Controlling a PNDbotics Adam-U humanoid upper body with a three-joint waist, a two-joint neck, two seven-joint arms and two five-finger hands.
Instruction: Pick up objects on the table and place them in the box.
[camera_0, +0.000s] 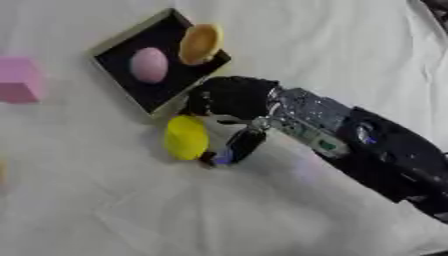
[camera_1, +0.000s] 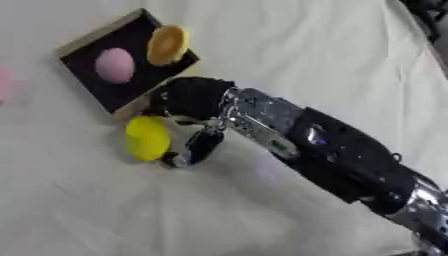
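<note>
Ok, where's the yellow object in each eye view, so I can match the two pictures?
Left eye view: the yellow object lies left of centre on the white cloth, just below the box's near corner, beside the right hand.
Right eye view: it sits further left, again below the box and beside the hand.
Shared landmark: the black box holding a pink object, with an orange one at its rim.

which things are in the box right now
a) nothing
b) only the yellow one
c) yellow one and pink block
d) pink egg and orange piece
d: the pink egg and the orange piece sit in the box, while the yellow one lies on the table by the right hand.
</note>
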